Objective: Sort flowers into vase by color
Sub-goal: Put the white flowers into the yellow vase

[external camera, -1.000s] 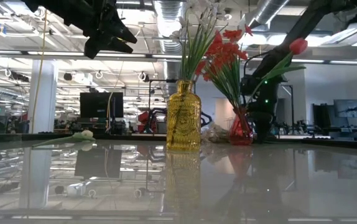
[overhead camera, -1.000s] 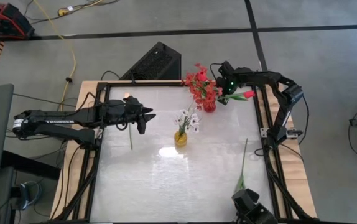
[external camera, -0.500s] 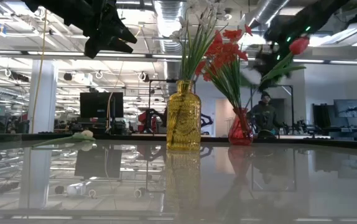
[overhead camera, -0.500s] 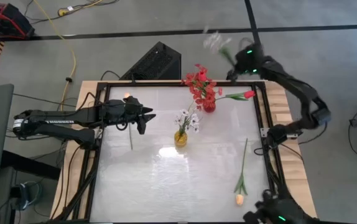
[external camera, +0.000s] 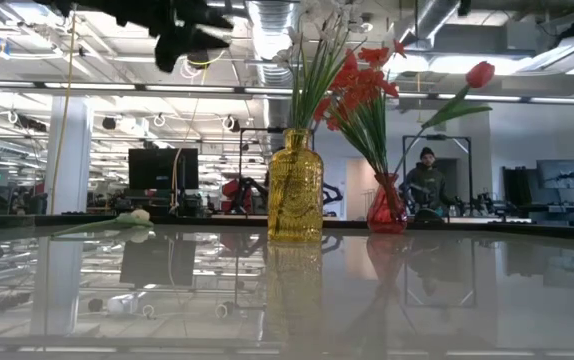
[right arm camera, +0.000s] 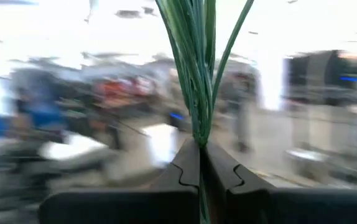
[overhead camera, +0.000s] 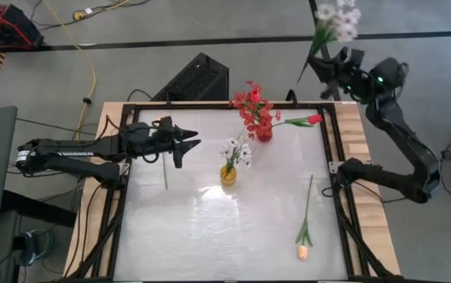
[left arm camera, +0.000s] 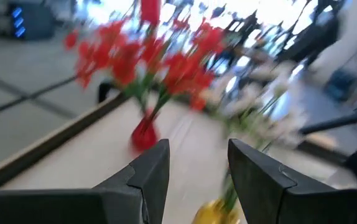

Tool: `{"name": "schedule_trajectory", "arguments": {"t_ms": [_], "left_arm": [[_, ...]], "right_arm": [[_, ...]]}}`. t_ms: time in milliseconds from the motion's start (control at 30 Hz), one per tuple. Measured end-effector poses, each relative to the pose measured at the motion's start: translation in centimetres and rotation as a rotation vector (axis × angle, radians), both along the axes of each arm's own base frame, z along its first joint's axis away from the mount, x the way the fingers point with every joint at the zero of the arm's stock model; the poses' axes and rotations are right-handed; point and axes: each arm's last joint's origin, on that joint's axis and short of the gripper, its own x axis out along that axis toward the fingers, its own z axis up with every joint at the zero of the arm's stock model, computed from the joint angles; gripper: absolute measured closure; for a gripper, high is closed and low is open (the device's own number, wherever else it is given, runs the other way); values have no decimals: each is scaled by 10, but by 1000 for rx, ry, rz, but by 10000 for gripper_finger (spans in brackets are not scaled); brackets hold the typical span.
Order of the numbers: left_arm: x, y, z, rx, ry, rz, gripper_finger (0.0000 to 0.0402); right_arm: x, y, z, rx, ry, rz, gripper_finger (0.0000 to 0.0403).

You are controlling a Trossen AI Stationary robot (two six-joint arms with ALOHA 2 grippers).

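Observation:
My right gripper (overhead camera: 325, 66) is raised beyond the table's far right corner and is shut on a white-blossom spray (overhead camera: 336, 17). A red vase (overhead camera: 264, 134) on the far side of the table holds red clustered blooms (overhead camera: 251, 107). A red tulip (overhead camera: 313, 119) leans out of it to the right. A yellow vase (overhead camera: 228, 175) at mid-table holds white sprays (overhead camera: 237, 150). My left gripper (overhead camera: 188, 145) hovers open to the left of the yellow vase. One pale-budded flower (overhead camera: 165, 168) lies flat under the left arm. A peach tulip (overhead camera: 305, 222) lies flat near the right edge. My right gripper pinches the spray's bundled green stems (right arm camera: 200, 142) between its two shut fingers (right arm camera: 225, 174). The fingers grip below the blossoms, and a stretch of stem (overhead camera: 301, 77) sticks out past them. The spray is lifted clear of the table and both vases.
The glossy table top (overhead camera: 233, 228) lies inside a dark frame (overhead camera: 338, 196). A black box (overhead camera: 196, 79) sits on the floor beyond the far edge. A person (external camera: 426, 180) stands far off in the room behind the table. Open surface lies in the near half.
My right gripper has risen from beside the red vase and swung away past the table's far right corner, carrying the white spray with it. The red tulip has stayed in the red vase. My left gripper has tipped up slightly.

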Motion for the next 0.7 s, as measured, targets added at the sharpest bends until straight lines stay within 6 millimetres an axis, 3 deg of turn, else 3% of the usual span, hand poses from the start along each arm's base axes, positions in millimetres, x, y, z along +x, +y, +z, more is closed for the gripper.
{"name": "schedule_trajectory", "arguments": {"t_ms": [200, 367, 533, 700], "left_arm": [[4, -6, 20, 32, -215, -119, 250], [18, -22, 23, 39, -327, -211, 250], [42, -45, 14, 32, -407, -303, 250], [63, -63, 22, 59, -425, -333, 250]], "right_arm": [[21, 48, 9, 23, -66, 378, 378], [44, 90, 9, 32, -73, 624, 386], [76, 129, -9, 60, -26, 706, 386], [111, 160, -25, 98, 37, 773, 386]]}}
